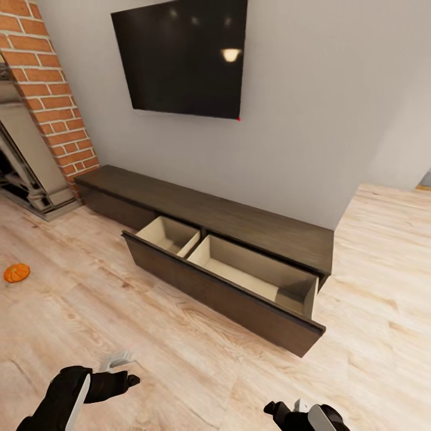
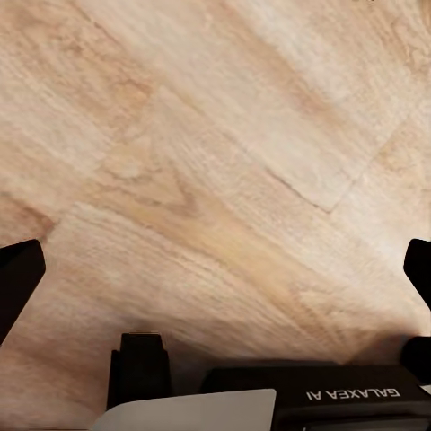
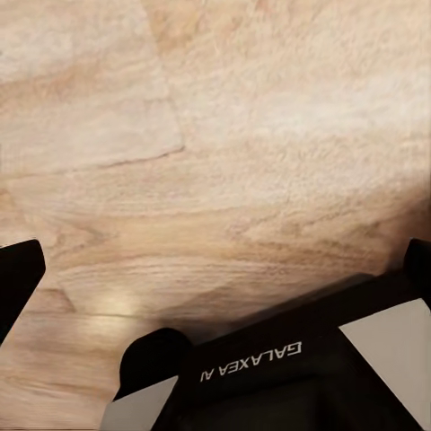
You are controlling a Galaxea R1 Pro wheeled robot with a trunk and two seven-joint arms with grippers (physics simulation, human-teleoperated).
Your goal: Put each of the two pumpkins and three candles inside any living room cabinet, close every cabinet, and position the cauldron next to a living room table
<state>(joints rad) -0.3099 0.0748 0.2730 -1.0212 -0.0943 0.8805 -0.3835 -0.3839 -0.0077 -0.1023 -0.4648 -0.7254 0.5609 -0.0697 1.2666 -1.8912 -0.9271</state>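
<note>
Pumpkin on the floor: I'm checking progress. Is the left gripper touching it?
Apart. The head view shows bare floor between the pumpkin and the left gripper.

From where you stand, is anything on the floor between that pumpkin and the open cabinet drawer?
Nothing visible. The pumpkin lies on bare wood floor left of the cabinet, and the stretch to the open drawer shows only planks. Both drawer compartments look empty.

Ahead of me: pale wood floor (image 1: 179,335); grey wall (image 1: 311,120) with black television (image 1: 182,54) at 12 o'clock; brick fireplace (image 1: 42,90) at 10 o'clock.
</note>
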